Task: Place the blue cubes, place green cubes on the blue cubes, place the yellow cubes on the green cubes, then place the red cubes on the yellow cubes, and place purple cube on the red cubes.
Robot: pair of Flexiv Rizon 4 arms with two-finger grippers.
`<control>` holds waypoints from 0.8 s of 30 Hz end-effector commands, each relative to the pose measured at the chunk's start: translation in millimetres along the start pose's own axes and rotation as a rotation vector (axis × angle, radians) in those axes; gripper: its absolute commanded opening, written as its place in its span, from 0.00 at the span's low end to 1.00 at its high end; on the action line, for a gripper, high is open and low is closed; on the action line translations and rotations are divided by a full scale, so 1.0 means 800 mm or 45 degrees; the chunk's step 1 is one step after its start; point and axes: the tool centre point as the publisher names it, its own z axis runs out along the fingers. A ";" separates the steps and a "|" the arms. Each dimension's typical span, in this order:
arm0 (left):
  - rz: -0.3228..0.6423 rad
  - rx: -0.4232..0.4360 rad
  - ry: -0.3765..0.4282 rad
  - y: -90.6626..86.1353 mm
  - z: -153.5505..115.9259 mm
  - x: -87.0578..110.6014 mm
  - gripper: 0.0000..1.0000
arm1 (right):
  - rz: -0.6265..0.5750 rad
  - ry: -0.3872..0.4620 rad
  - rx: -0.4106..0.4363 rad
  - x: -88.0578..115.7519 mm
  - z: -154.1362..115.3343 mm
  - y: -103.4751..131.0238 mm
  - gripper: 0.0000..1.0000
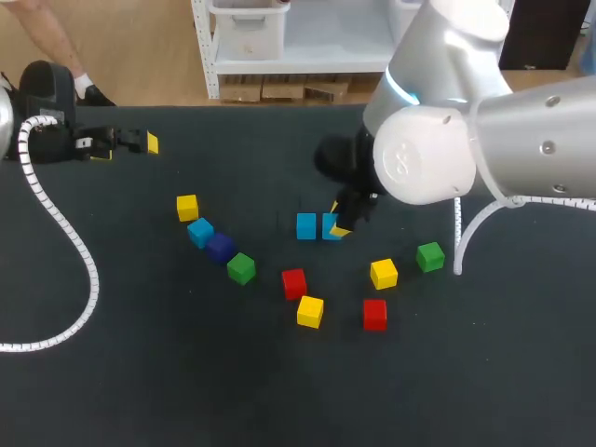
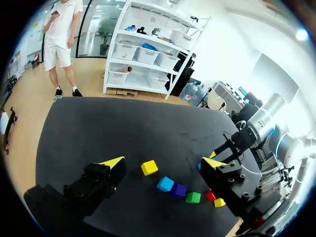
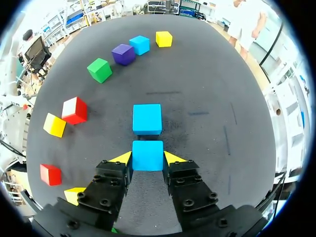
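Placement of blues seems in hand: right gripper holds blue cube just beside second blue cube; next, release and lift. Left gripper wide.

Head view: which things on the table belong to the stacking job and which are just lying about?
Job: blue cubes, three, one in the right gripper; green cubes, two; yellow cubes, three; red cubes, two; purple cube, one.
Lying about: nothing; left gripper open, empty, away from the cubes.
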 end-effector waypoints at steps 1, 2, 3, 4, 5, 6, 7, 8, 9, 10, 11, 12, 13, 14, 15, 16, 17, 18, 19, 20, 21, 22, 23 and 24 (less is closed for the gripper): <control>0.000 0.000 0.000 0.000 0.000 0.000 1.00 | 0.000 -0.004 -0.007 0.001 0.002 -0.004 0.26; 0.000 0.000 0.000 0.000 0.000 0.000 1.00 | 0.001 -0.004 -0.007 0.001 0.002 -0.004 0.26; 0.000 0.000 0.000 0.000 0.000 0.000 1.00 | 0.001 -0.004 -0.007 0.002 0.002 -0.004 0.27; 0.000 0.000 0.000 0.000 0.000 0.000 1.00 | 0.002 -0.004 -0.006 0.002 0.002 -0.004 0.27; 0.000 0.000 0.000 0.000 0.000 0.000 1.00 | 0.003 -0.004 -0.006 0.002 0.001 -0.004 0.29; 0.000 0.000 0.000 0.000 0.000 0.000 1.00 | 0.003 -0.003 -0.006 0.002 0.001 -0.004 0.32; 0.000 0.000 0.000 0.000 0.000 0.000 1.00 | 0.003 -0.003 -0.007 0.002 0.001 -0.004 0.34; 0.000 0.000 0.000 0.000 0.000 0.000 1.00 | 0.003 -0.003 -0.007 0.002 0.000 -0.004 0.38; 0.000 0.000 0.000 0.000 0.000 0.000 1.00 | 0.003 -0.004 -0.008 0.002 0.000 -0.004 0.42; 0.000 0.000 0.000 0.000 0.000 0.000 1.00 | 0.001 -0.010 -0.014 0.002 0.000 -0.004 0.45; 0.000 0.000 0.000 0.000 0.000 0.000 1.00 | 0.001 -0.010 -0.014 0.002 0.000 -0.004 0.47; 0.000 0.000 0.000 0.000 0.000 0.000 1.00 | 0.001 -0.010 -0.015 0.002 0.000 -0.004 0.49; 0.000 0.000 0.000 0.000 0.000 0.000 1.00 | 0.000 -0.009 -0.018 0.002 0.000 -0.003 0.75; 0.000 0.000 0.000 0.000 0.000 0.000 1.00 | 0.000 -0.010 -0.020 0.002 0.000 -0.002 0.88; 0.000 0.000 0.000 0.000 0.000 0.000 1.00 | -0.001 -0.011 -0.021 0.002 0.000 -0.001 0.93; 0.000 0.000 0.000 0.000 0.000 0.000 1.00 | -0.002 -0.011 -0.022 0.002 0.000 -0.001 0.96; 0.000 0.000 0.000 0.000 0.000 0.000 1.00 | -0.003 -0.010 -0.023 0.002 0.000 -0.001 1.00; 0.000 0.000 0.000 0.000 0.000 0.000 1.00 | -0.004 -0.010 -0.024 0.002 0.000 0.000 1.00; 0.000 0.000 0.000 0.000 0.000 0.000 1.00 | -0.006 -0.009 -0.025 0.003 0.000 0.000 1.00; 0.000 0.000 0.000 0.000 0.000 0.000 1.00 | -0.007 -0.008 -0.025 0.003 0.000 0.000 1.00; 0.000 0.000 0.000 0.000 0.000 0.000 1.00 | -0.007 -0.008 -0.024 0.004 -0.002 0.001 1.00; 0.000 0.000 0.000 0.000 0.000 0.000 1.00 | -0.008 -0.008 -0.023 0.004 -0.004 0.001 1.00; 0.000 0.000 0.000 0.000 0.000 0.000 1.00 | -0.007 -0.007 -0.022 0.005 -0.007 0.002 1.00; 0.000 0.000 0.000 0.000 0.000 0.000 1.00 | -0.007 -0.007 -0.022 0.006 -0.009 0.003 1.00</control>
